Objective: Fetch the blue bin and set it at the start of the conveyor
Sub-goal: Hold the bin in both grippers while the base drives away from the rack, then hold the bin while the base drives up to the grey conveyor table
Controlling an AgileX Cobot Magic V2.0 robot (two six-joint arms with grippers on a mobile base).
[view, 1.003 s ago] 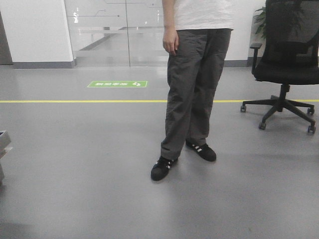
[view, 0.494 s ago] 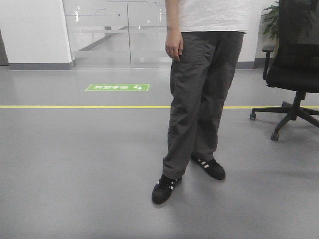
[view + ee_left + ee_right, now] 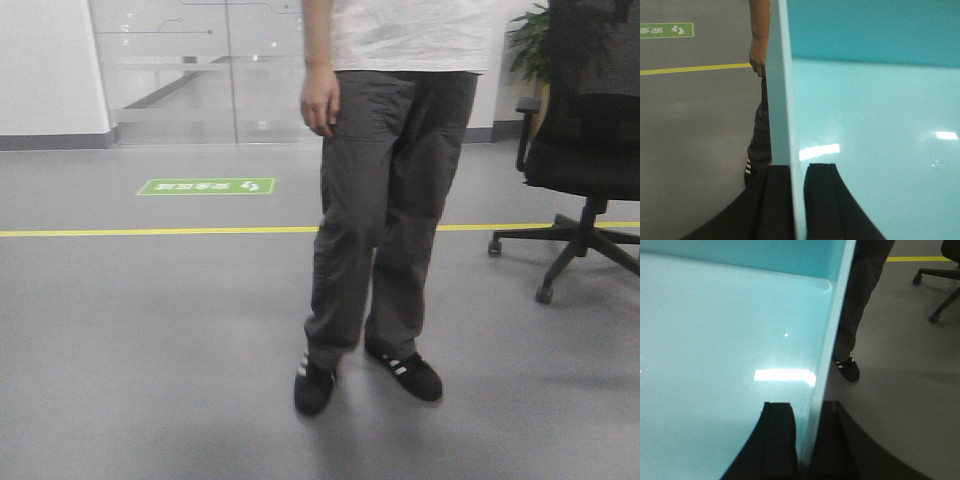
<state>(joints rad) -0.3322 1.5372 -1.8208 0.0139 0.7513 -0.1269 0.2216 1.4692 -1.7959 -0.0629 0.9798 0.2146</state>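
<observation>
Your left gripper [image 3: 796, 172] is clamped on the left side wall of the blue bin [image 3: 880, 125], with one black finger [image 3: 825, 200] inside the tub and the other outside, and the thin wall running up between them. Your right gripper [image 3: 810, 410] pinches the opposite wall the same way, one finger on each face. The bin hangs between your two grippers, its glossy turquoise bottom filling the inner half of each wrist view and the grey floor [image 3: 150, 330] showing past its walls. Straight ahead in the front view a person [image 3: 390, 200] in dark grey trousers and black striped shoes stands close. A black office chair [image 3: 585, 130] stands at the right edge, and a yellow floor line [image 3: 150, 232] crosses behind them.
</observation>
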